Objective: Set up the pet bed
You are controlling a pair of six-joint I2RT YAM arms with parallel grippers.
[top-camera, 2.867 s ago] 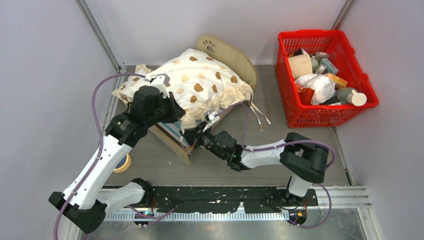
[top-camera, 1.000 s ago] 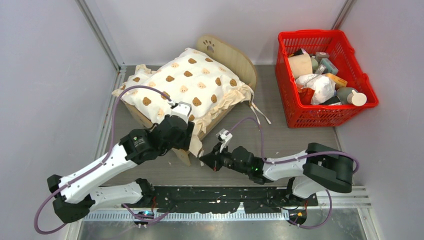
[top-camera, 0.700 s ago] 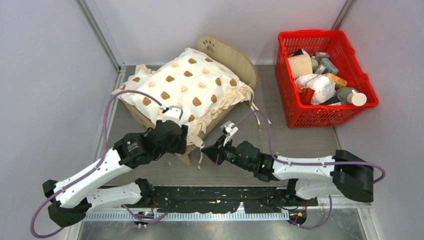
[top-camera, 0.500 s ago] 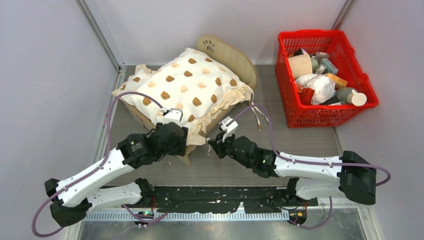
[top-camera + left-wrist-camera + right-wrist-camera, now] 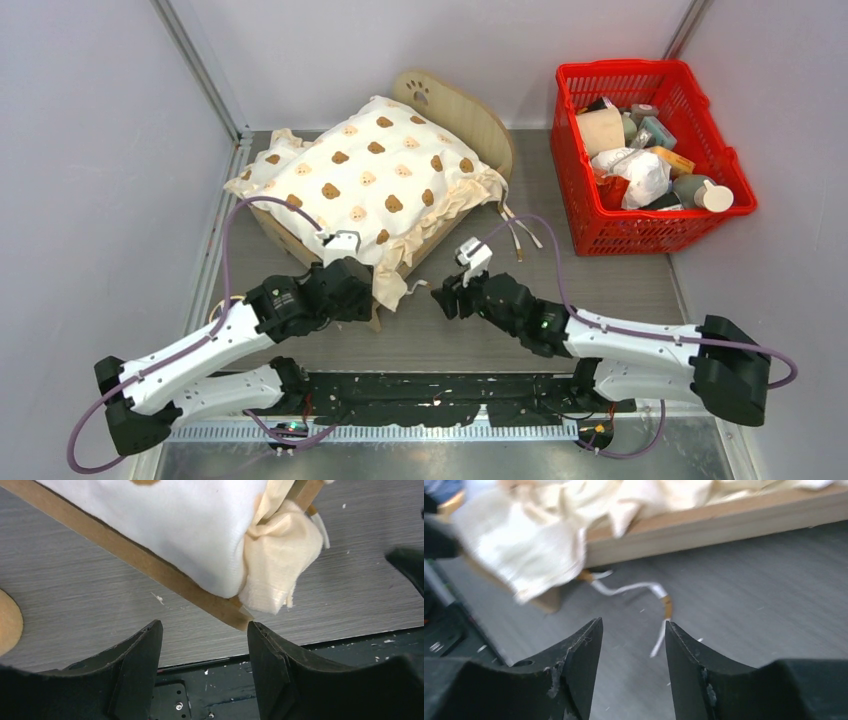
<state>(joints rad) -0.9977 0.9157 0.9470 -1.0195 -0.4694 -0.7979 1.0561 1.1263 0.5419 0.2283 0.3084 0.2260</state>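
Right gripper (image 5: 445, 296) has unclenched & edged rt of cushion (image 5: 370, 170) ruffle; jaws apart, empty. Left gripper (image 5: 202, 630) likewise spread, holding nothing. Count: 2 grippers, 1 pet bed (image 5: 470, 115), 1 cushion, 1 red basket (image 5: 570, 170). Bed's near foot corner lies just ahead, btwn both; long axis diagonal, foot near-left, headboard far-right.

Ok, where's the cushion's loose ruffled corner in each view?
Top external: the ruffled corner hangs off the bed's near corner, just left of centre.
Left wrist: ruffled corner at upper right, at the rail's end.
Right wrist: ruffled corner at upper left, blurred.
Shared landmark: the pet bed; its wood rail runs beside the ruffle.
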